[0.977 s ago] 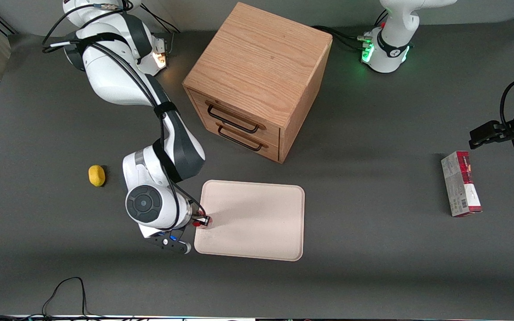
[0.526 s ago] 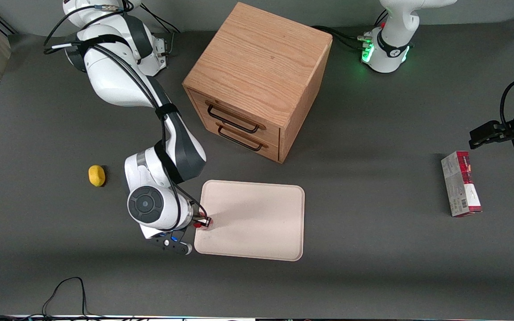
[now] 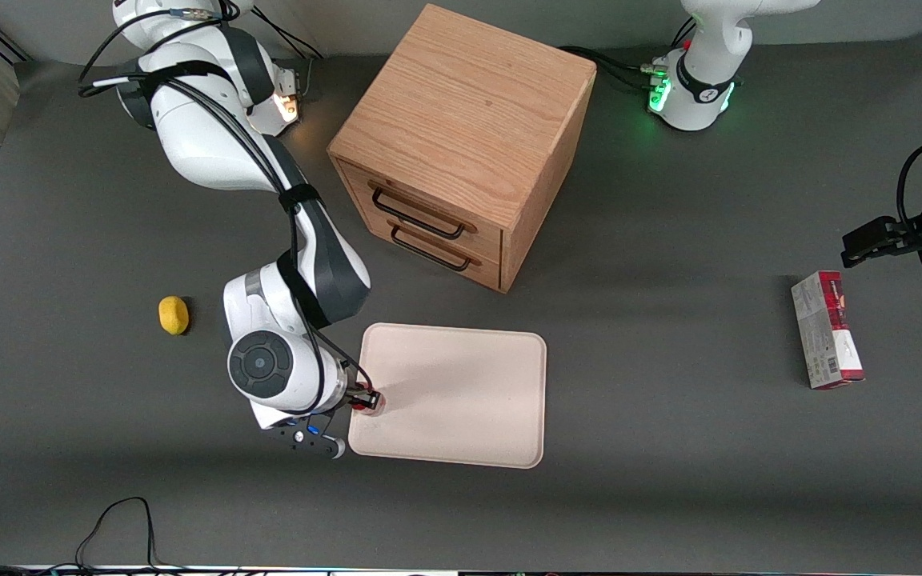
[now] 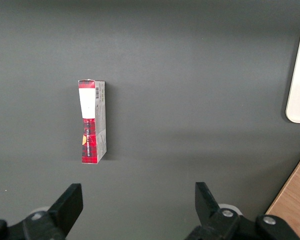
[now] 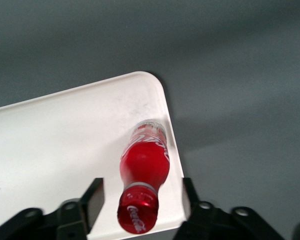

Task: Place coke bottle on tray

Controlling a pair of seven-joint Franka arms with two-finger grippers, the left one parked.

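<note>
The coke bottle (image 5: pixel 144 165) is small and red with a red cap and white script. It stands upright on the cream tray (image 5: pixel 65 140), close to the tray's rim by the corner nearest the working arm. My right gripper (image 5: pixel 141 196) is open, with a finger on each side of the bottle's neck and a gap to the bottle on both sides. In the front view the bottle (image 3: pixel 367 401) shows as a red spot at the tray's (image 3: pixel 461 400) edge, just under the gripper (image 3: pixel 361 398).
A wooden drawer cabinet (image 3: pixel 461 144) stands farther from the front camera than the tray. A yellow lemon (image 3: pixel 174 314) lies toward the working arm's end. A red-and-grey carton (image 3: pixel 827 329) lies toward the parked arm's end, also in the left wrist view (image 4: pixel 92 121).
The wrist has shifted very slightly. The bottle stays at the same spot on the tray's edge.
</note>
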